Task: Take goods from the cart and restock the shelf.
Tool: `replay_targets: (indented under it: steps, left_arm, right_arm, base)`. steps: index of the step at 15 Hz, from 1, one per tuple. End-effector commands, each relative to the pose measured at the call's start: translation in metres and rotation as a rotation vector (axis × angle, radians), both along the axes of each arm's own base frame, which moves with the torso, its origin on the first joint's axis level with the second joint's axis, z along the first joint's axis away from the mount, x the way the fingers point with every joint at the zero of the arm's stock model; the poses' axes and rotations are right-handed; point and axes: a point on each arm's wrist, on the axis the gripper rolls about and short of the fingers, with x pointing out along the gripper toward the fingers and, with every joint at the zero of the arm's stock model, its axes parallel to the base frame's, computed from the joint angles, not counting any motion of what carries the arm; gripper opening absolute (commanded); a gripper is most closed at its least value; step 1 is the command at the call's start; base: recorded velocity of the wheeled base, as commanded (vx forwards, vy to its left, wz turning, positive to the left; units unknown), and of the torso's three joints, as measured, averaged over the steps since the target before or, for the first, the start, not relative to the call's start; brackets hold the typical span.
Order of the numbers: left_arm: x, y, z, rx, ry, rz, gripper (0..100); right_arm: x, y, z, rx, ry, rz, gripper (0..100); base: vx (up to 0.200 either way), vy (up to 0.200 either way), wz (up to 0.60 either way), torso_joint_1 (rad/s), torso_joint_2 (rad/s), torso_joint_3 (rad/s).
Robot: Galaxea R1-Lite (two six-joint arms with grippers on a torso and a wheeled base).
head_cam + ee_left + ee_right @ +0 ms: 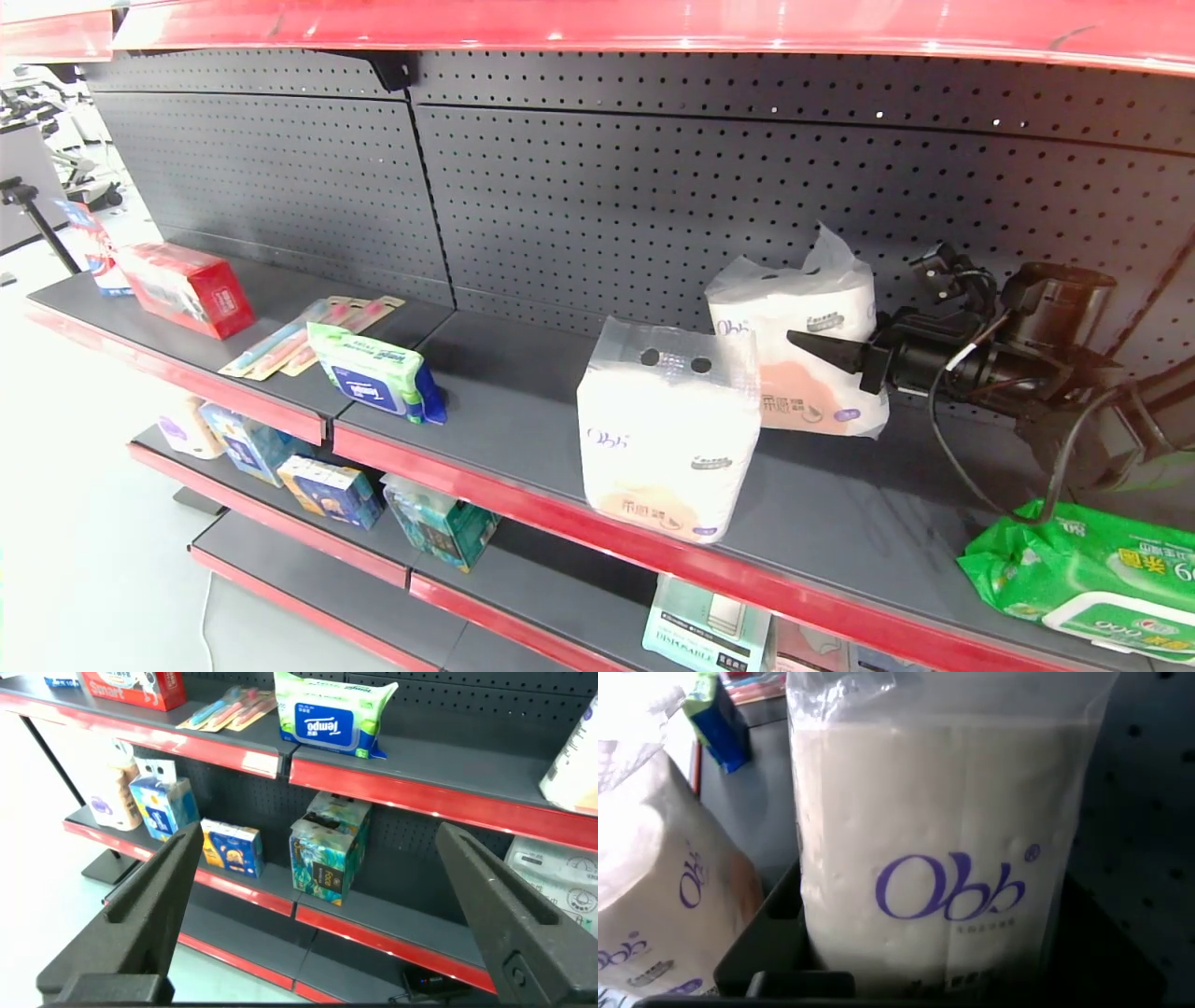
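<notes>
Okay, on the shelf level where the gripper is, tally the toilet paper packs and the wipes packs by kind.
Toilet paper packs: 2 (front pack, back pack)
Wipes packs: 2 (blue-green pack, green pack)
Total: 4

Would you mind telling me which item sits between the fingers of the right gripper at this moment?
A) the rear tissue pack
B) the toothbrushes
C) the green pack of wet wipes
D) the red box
A: in the head view the right gripper reaches around the rear tissue pack, and the right wrist view shows that pack filling the gap between the fingers.
</notes>
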Motion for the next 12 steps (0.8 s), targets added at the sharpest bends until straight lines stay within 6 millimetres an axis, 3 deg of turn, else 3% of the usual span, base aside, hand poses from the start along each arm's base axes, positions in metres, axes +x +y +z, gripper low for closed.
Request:
replay_targets:
  steps: [1,12]
  left_arm:
    - [0.000,0.000,0.000,0.000,0.000,0.001,100]
    - [0.000,0.000,0.000,0.000,0.000,0.001,100]
  right_arm:
    - [0.006,0.004,-0.011,-0.002,0.020,0.021,0]
    - [0.016,0.036,-0.016,-0.003,-0.011,0.104,0]
  base:
    - [0.000,0.000,0.00,0.000,0.00,0.000]
    - [0.000,0.000,0.00,0.000,0.00,0.000]
